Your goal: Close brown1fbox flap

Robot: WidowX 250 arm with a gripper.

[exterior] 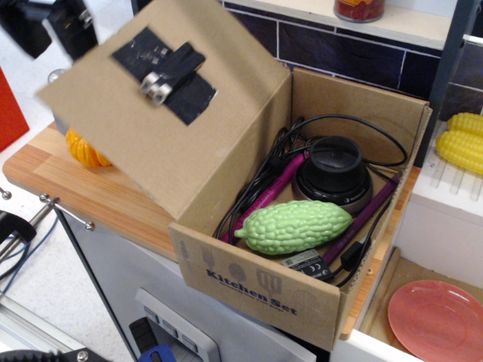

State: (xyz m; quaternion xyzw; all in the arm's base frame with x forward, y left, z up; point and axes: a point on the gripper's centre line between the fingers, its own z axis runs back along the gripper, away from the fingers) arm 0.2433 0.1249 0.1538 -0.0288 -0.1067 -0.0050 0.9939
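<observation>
The brown1fbox (256, 290), printed "Kitchen Set", stands open on the wooden counter. Its flap (162, 143) is hinged on the left wall and tilts steeply upward, about halfway raised. A black tape patch and a black block handle (167, 72) with silver screws sit on its outer face. My gripper (56, 23) is a dark, blurred shape at the top left, at the flap's upper left edge. Its fingers are too blurred to tell open from shut. Inside the box lie a green bumpy gourd (293, 226), a black round device (332, 173), purple sticks and black cables.
An orange object (83, 149) shows on the wooden counter (90, 200) under the raised flap. A pink plate (438, 320) lies lower right, yellow corn (462, 143) on a white rack at right. A dark tiled wall stands behind the box.
</observation>
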